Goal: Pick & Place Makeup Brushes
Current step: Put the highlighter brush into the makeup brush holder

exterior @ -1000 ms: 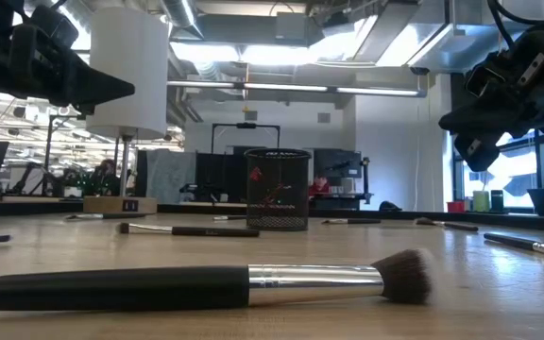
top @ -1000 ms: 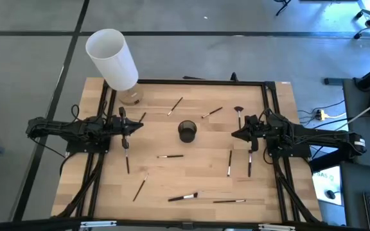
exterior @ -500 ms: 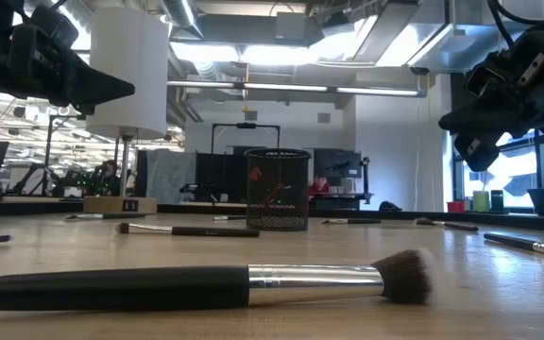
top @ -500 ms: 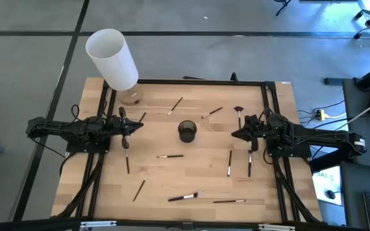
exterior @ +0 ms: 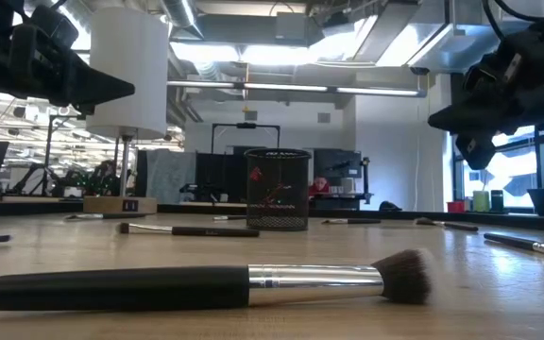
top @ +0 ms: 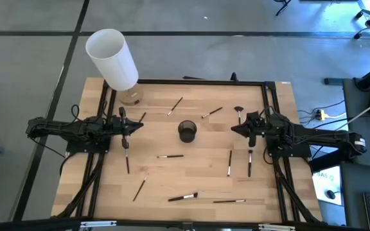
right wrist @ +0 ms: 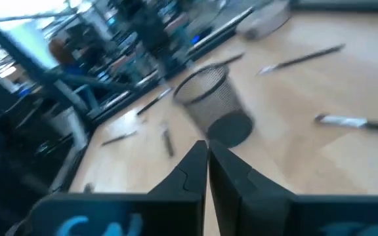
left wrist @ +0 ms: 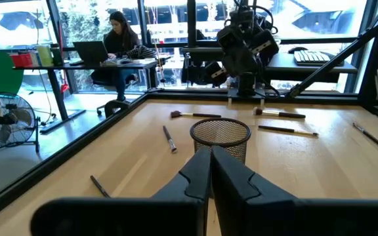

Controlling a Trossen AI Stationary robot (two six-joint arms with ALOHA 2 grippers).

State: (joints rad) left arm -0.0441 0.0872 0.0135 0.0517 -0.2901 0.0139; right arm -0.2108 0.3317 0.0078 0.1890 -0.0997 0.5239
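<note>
Several makeup brushes lie flat and scattered on the wooden table: one near the middle, one by the near edge, a pair on the right, others farther back. A fluffy dark-handled brush fills the low view's foreground. The black mesh cup stands upright at the table's middle. My left gripper hovers left of the cup, shut and empty. My right gripper hovers right of the cup, shut and empty.
A white lamp stands on its base at the far left corner. A black frame rail borders the table. A fan-tipped brush lies just beyond my right gripper. Bare wood lies between the cup and the near brushes.
My right gripper has shifted a little toward the cup and the far edge, staying shut; its wrist view is blurred by the motion. The brushes and the cup have stayed where they were.
</note>
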